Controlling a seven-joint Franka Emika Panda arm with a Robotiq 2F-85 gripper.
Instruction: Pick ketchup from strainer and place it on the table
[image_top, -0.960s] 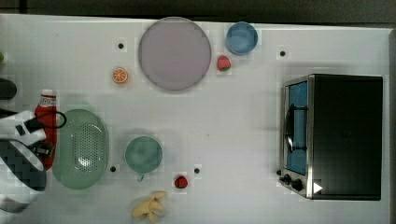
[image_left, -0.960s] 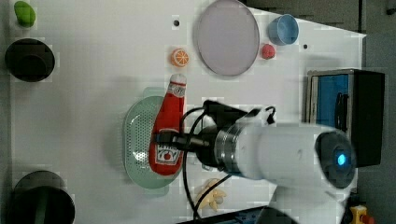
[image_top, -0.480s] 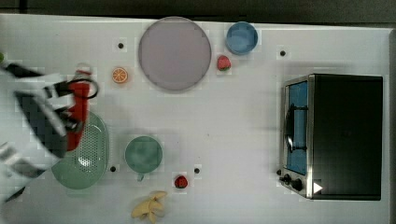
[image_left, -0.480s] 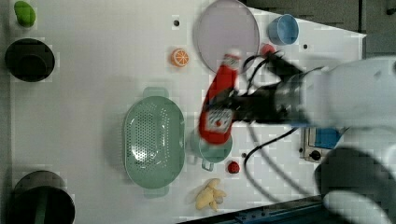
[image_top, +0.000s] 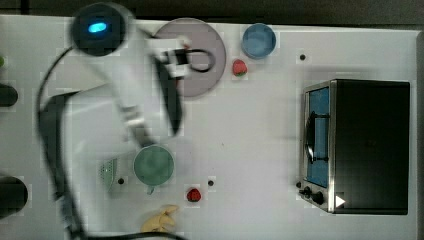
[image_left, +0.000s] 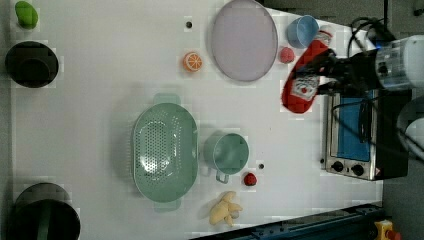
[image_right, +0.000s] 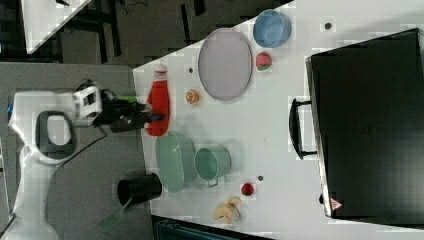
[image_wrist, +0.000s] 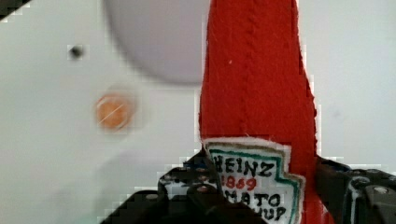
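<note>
While the ketchup (image_left: 303, 75) hangs clear above the counter (image_left: 100, 100), I see my gripper (image_left: 327, 75) clamped around its labelled lower half. In the left view it floats near the toaster oven (image_left: 357, 135), just right of the lilac plate (image_left: 244, 40), well apart from the strainer (image_left: 165, 150).

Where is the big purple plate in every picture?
Top view: plate upper middle, partly under the arm.
Left view: plate top, right of centre.
Right view: plate upper middle.
Wrist view: plate behind the ketchup.
Landmark: blue cup beside it.
</note>
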